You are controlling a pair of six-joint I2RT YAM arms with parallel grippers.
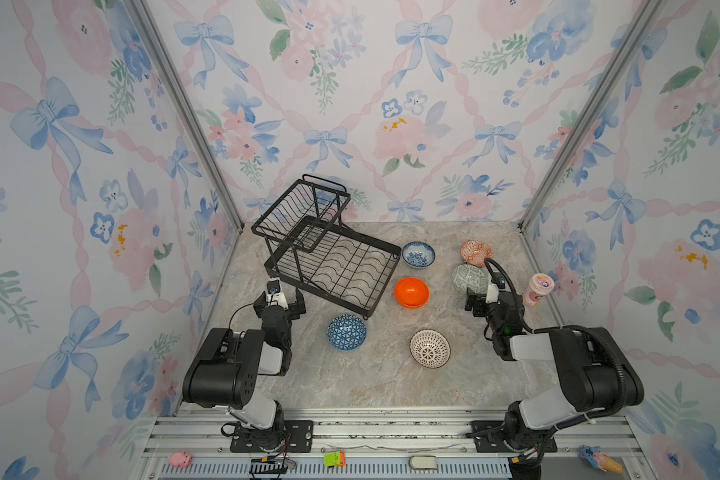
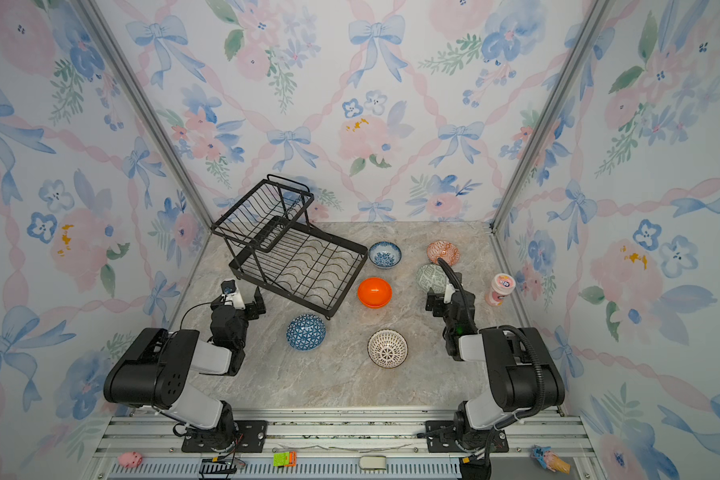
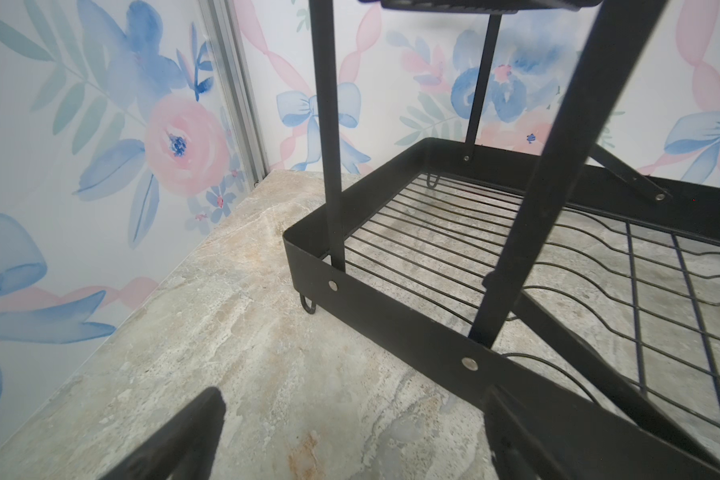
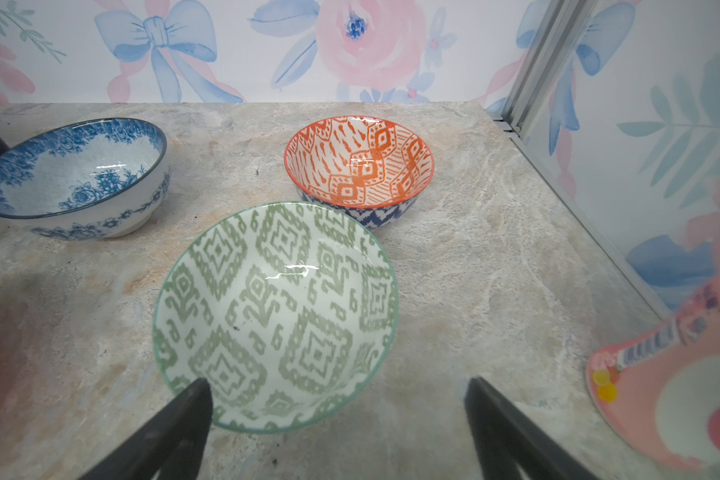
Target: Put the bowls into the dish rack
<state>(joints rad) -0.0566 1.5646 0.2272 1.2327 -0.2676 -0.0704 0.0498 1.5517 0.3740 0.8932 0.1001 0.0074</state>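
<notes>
You have not loaded anything yet: all six bowls stand upright on the worktop (image 1: 371,382) and both tiers of the rack are bare. Nearest the front edge are the white bowl with dark radial lines (image 1: 430,348) and, to its left, the blue geometric bowl (image 1: 346,332). Your left gripper (image 3: 352,399) has its jaws spread and empty, just beside the rack's near-left corner; I cannot tell whether one finger touches the frame. Your right gripper (image 4: 337,386) is also spread and empty, hanging at the near rim of the pale green patterned bowl (image 4: 275,316). The plain orange bowl (image 1: 411,292) sits mid-worktop, just beside the rack's right side. Further back are the blue-white floral bowl (image 1: 418,254) and the orange-white patterned bowl (image 1: 476,252). The black wire dish rack (image 1: 384,286) stands skewed toward the far-left corner. The pink cup (image 1: 538,289) at the right edge seems to carry printing, but it is too blurred to read. No other writing shows.
</notes>
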